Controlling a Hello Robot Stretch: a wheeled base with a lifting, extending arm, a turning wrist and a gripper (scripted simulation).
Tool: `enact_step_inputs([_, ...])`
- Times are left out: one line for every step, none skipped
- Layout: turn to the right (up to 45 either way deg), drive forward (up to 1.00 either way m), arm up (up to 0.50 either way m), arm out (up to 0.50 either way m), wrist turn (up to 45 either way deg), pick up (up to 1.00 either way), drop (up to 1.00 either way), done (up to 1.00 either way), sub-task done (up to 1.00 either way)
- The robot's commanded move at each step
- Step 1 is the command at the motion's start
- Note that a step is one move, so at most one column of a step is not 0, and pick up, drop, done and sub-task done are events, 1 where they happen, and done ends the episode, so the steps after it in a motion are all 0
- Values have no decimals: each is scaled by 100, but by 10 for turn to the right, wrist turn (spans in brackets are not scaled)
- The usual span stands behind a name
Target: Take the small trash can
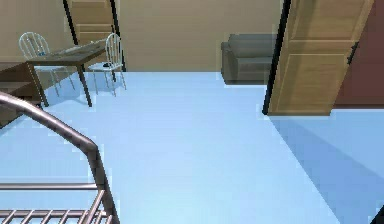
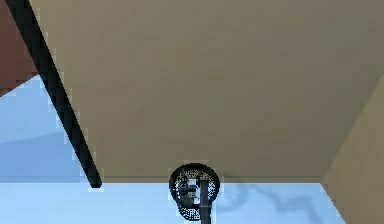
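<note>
A small round trash can [image 2: 194,172] of dark wire mesh stands low in the arm side view, on the pale blue floor at the foot of a tan wall [image 2: 220,90]. My arm [image 2: 206,210] rises as a dark bar from the bottom edge into it. The white marker squares and my gripper [image 2: 186,190] lie within the can's outline. I cannot tell whether the gripper holds anything, since the can stands right behind it.
A dark door-frame edge [image 2: 62,95] slants across the arm side view's left. Ahead are a dark table [image 1: 62,58] with white wire chairs [image 1: 112,55], a grey sofa [image 1: 248,58], an open wooden door [image 1: 315,55] and a metal rail frame [image 1: 60,135] near the bottom left. Blue floor [image 1: 200,140] spreads between them.
</note>
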Motion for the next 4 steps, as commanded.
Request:
enact_step_inputs([0, 0, -30, 0, 0, 0, 0, 0, 0])
enact_step_inputs([0, 0, 0, 0, 0, 100, 0, 0, 0])
enact_step_inputs([0, 0, 10, 0, 0, 0, 0, 0, 0])
enact_step_inputs([0, 0, 0, 0, 0, 0, 0, 100, 0])
